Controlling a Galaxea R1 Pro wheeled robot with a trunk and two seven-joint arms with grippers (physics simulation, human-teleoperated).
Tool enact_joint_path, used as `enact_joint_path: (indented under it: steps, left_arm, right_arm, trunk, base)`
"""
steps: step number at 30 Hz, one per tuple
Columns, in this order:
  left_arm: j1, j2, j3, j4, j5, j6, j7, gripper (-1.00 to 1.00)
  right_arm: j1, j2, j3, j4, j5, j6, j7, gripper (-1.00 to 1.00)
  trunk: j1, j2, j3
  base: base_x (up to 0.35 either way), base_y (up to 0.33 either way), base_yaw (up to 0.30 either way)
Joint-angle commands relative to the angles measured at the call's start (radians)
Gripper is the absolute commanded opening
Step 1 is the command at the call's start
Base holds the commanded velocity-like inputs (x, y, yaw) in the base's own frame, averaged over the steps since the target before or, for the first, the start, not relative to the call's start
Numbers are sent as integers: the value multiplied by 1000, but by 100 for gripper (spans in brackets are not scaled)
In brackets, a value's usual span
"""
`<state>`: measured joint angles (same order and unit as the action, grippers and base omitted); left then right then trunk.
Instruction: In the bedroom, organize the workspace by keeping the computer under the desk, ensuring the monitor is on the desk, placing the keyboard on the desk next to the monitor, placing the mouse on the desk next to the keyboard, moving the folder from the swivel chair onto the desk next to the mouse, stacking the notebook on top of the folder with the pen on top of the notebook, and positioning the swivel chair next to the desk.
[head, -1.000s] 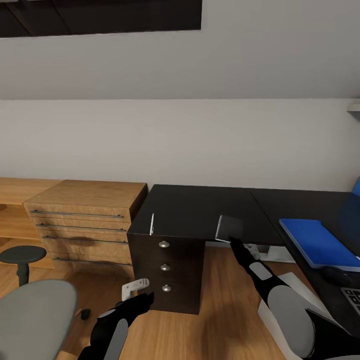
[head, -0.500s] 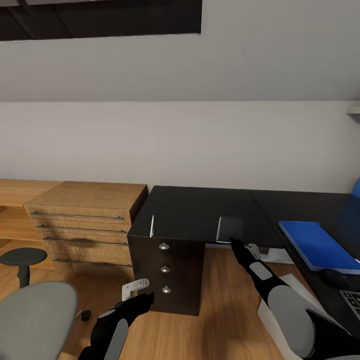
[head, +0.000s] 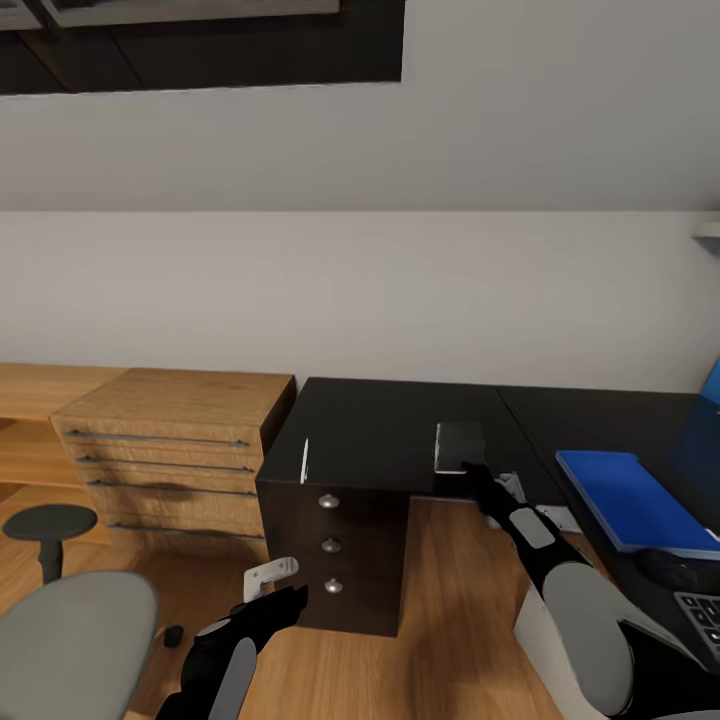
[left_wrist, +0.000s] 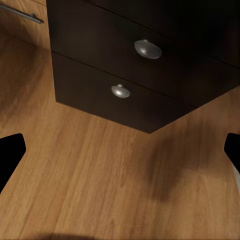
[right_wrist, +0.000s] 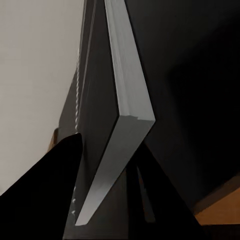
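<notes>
Since the earlier frame, your view has tipped up slightly; the notebook (head: 460, 447) sits marginally higher. Lowest in frame, your left gripper (head: 283, 583) hangs spread and empty over the floor. Mid-frame, your right gripper (head: 476, 470) pinches the notebook's near edge, both fingers closed on it in the wrist view. Its long axis runs away from you. At right, the folder (head: 625, 496) lies flat on the desk (head: 380, 425), your stacking target. At centre-left, the pen (head: 304, 458) lies untouched.
</notes>
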<state>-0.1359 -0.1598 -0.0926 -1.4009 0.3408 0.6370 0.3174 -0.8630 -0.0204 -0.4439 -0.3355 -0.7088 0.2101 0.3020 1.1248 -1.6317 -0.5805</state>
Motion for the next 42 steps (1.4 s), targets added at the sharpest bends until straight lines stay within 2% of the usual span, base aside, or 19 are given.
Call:
enact_joint_path:
  steps: [1,2,4,13,19,24,27,30,33,36,42]
  left_arm:
    - [-1,0,-1,-1,11,3,9,100]
    - [-1,0,-1,-1,11,3,9,100]
    - [-1,-1,-1,-1,11,3,9,100]
    - [-1,-1,-1,-1,10,3,9,100]
    - [-1,0,-1,-1,9,3,9,100]
    - [-1,-1,-1,-1,9,2,9,100]
    - [-1,-1,-1,-1,9,2,9,100]
    - [-1,-1,-2,-1,9,3,9,100]
    - [-1,-1,-2,-1,9,3,9,100]
    - [-1,-1,-2,-1,9,3,8,100]
    - [-1,-1,-2,-1,9,3,8,100]
  right_arm:
    - [-1,-3,-7,-24,-5,56,-8,-100]
    - [-1,-12,-8,-68,-5,135,-43,-100]
    - [-1,-19,-8,-93,-5,177,-69,-100]
    - [1,-38,-8,-182,-3,312,-98,-100]
    - [47,-49,-8,-300,-3,411,-111,-100]
    - [94,-51,-12,-398,-5,455,-117,-100]
    - [128,-60,-32,-451,-15,487,-119,-100]
    - [154,-70,-80,-481,-47,553,-119,-100]
    - [162,-74,-116,-490,-72,584,-118,-100]
    - [166,-77,-137,-493,-83,595,-118,-100]
    - [168,-91,-150,-494,-89,600,-117,-100]
  trunk:
    - [-4,7,2]
    - [-8,14,5]
    - [-16,28,12]
    - [-50,91,40]
    - [-73,133,59]
    - [-92,168,74]
    - [-104,189,84]
    - [-104,189,84]
    - [-104,189,84]
    - [-104,189,84]
    - [-104,189,84]
  base:
    - [0,0,0]
    - [0,0,0]
    - [0,0,0]
    - [0,0,0]
    - [0,0,0]
    - [0,0,0]
    - [0,0,0]
    - [0,0,0]
    - [0,0,0]
    - [0,0,-3]
    - [0,0,-128]
